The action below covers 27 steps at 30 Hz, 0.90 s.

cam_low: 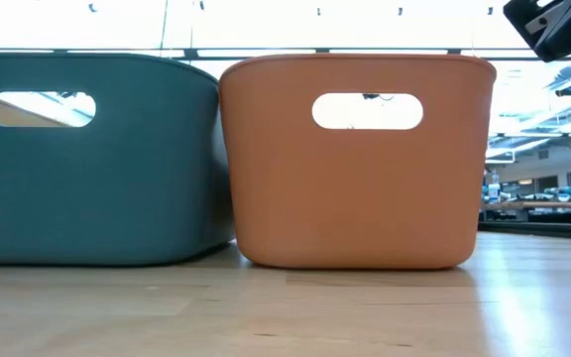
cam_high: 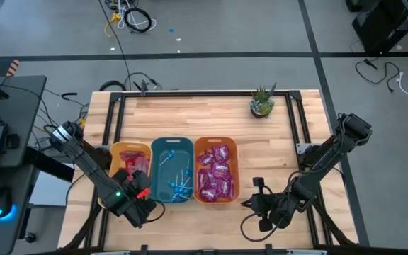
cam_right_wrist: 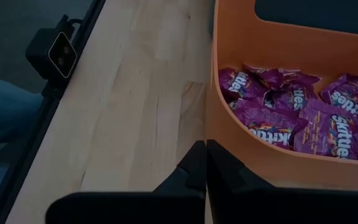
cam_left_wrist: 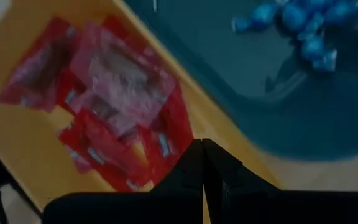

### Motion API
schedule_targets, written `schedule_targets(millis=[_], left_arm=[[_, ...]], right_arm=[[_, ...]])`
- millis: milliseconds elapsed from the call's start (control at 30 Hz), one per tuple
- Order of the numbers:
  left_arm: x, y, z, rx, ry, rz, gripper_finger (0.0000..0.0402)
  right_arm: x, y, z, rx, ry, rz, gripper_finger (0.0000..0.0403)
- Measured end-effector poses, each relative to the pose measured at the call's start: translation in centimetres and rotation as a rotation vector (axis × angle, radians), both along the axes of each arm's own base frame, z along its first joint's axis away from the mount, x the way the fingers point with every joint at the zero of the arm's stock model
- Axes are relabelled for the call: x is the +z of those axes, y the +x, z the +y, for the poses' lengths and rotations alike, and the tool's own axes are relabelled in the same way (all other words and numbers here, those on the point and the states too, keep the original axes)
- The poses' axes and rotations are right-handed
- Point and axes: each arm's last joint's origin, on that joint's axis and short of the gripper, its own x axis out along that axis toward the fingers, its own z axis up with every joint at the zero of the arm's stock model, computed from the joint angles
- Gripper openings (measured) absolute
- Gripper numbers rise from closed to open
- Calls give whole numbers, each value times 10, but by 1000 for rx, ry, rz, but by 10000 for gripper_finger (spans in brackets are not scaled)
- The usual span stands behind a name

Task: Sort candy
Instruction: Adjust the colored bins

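We are looking at candy sorted into three plastic bins standing side by side in a row at the near middle of the pale wooden table (cam_high: 211, 117). The flat red packets (cam_high: 134, 164) are lying in a heap inside the yellow plastic bin (cam_high: 119, 150) on the left; the left wrist view is showing them (cam_left_wrist: 114, 99) overlapping one another on the yellow floor. The tiny blue lollipops on thin white sticks (cam_high: 178, 188) are lying in the teal plastic bin (cam_high: 172, 144) in the middle, most of them bunched at its near end. The shiny purple-magenta packets (cam_high: 215, 176) are filling the orange plastic bin (cam_high: 216, 142) on the right, piled against each other, as the right wrist view is also showing (cam_right_wrist: 303, 115).

The left gripper (cam_high: 142, 193) is hovering over the near end of the yellow bin, close to the teal bin's wall, its fingers (cam_left_wrist: 199, 168) pressed together with nothing between them. The right gripper (cam_high: 251, 203) is hanging just beside the orange bin's near right corner, over bare table, its fingers (cam_right_wrist: 201, 168) likewise pressed together and holding nothing.

A small potted green plant (cam_high: 262, 101) is standing well apart at the far right of the table.
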Motion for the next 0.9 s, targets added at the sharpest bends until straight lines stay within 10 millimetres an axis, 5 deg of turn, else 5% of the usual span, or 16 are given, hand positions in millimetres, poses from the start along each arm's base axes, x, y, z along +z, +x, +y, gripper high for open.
schedule_targets(millis=[900], left_arm=[[-14, 2, 11, 5, 115, -50, 0]], right_arm=[[0, 0, 0, 6, -2, -5, 0]])
